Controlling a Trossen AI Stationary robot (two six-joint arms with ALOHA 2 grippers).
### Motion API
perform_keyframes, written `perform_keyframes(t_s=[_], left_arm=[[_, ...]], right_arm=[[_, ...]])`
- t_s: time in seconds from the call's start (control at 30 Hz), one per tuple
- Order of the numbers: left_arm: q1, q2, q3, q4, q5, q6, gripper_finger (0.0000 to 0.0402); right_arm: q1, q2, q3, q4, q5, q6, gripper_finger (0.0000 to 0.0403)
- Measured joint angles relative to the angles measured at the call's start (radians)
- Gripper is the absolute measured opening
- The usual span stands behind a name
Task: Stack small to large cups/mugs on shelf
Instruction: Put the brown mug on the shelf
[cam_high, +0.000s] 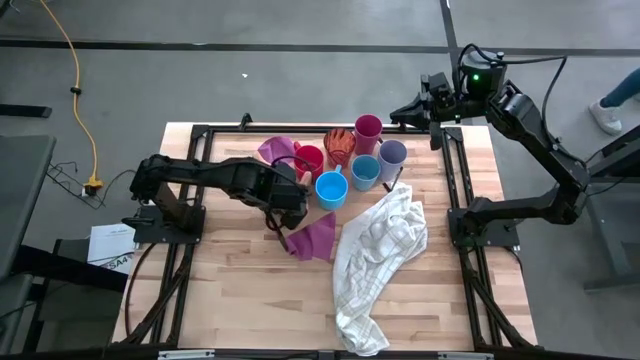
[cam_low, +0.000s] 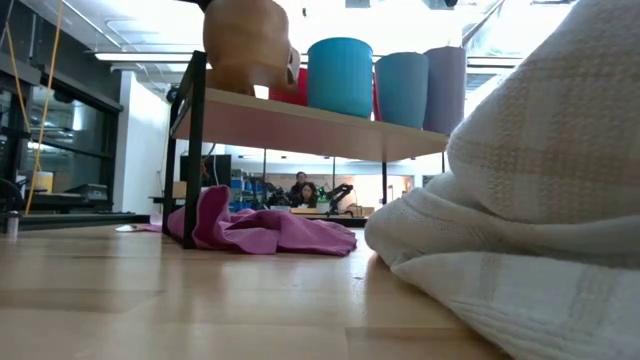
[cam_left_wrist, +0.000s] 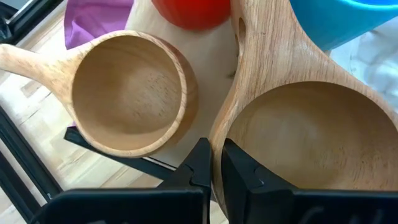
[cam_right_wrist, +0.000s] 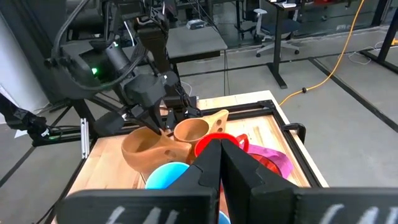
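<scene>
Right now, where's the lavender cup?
High view: the lavender cup stands at the right end of the cluster on the shelf, beside a blue cup, below the magenta cup.

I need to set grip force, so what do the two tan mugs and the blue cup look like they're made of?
The larger tan mug and smaller tan mug look like matte wood with visible grain. The blue cup looks like smooth plastic, uniformly coloured; that's a guess.

Even, bright overhead light falls on the counter (cam_high: 250, 290) with only soft, short shadows. At counter level the ceiling lamps blow out to white glare above the shelf (cam_low: 300, 120), and the towel (cam_low: 540, 200) closest to the lens is soft and out of focus. Nearest the left claw (cam_left_wrist: 214, 165) the wooden mug (cam_left_wrist: 298, 124) blurs at its near rim
</scene>
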Motion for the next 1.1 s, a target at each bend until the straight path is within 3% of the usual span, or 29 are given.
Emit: perform_keyframes(t_s=[0.5,1.1], left_arm=[[0.023,0.021,-0.001,0.001,-0.021,0.023,0.0002],[0.026,0.02,-0.027,0.001,0.033,0.074,0.0002]], right_arm=[[0.0,0.0,0.0,-0.002,0.0,0.0,0.0],[0.0,0.0,0.0,-0.007,0.0,-0.007,0.0]])
